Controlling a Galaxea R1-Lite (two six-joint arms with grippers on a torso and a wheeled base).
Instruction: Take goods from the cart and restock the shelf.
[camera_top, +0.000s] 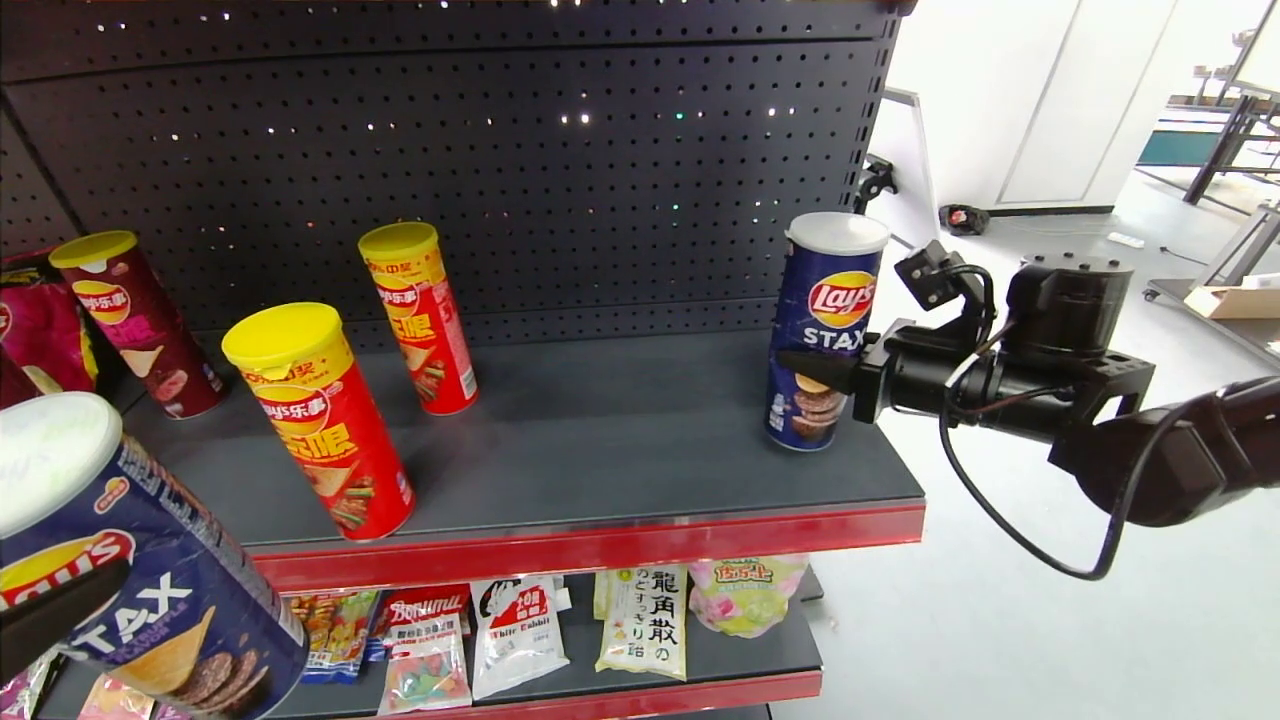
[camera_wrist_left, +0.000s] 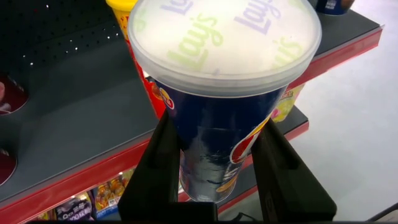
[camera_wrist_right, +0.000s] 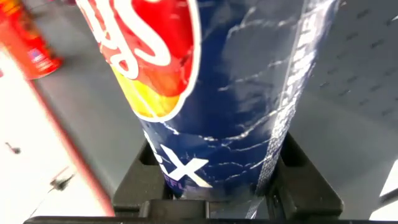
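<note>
Count: six crisp tubes total. Two are dark blue cardboard cylinders with frosted white plastic lids, two are red with yellow lids, two are maroon, one showing a yellow lid.

Upper dark grey metal shelf with red front lip (camera_top: 620, 430) holds:
- front red tube (camera_top: 325, 430), near the front edge, left of centre
- rear red tube (camera_top: 420, 320), close to the perforated back panel
- maroon tube (camera_top: 135, 325), back-left, and another mostly cut off at the left edge
- magenta snack bag (camera_top: 35, 335), at the left edge

Lower shelf (camera_top: 740, 650): a row of sweet packets (camera_top: 640, 620) along its front edge; five countable, more cut off at left.

Right gripper (camera_top: 815, 372) comes in from past the shelf's right edge, jaws clamped across the lower half of one blue tube (camera_top: 835, 260). That tube is close to the right edge, about mid-depth, slightly tilted. Can't tell whether its base touches the shelf. Right wrist view: fingers (camera_wrist_right: 143, 180) sit on both sides of the tube wall.

Left gripper (camera_wrist_left: 219, 186) is clamped on the second blue tube (camera_wrist_left: 217, 118), fingers on either side below the lid. This tube is off the shelf, leaning, just in front of the front edge at its left end (camera_top: 170, 610).
</note>
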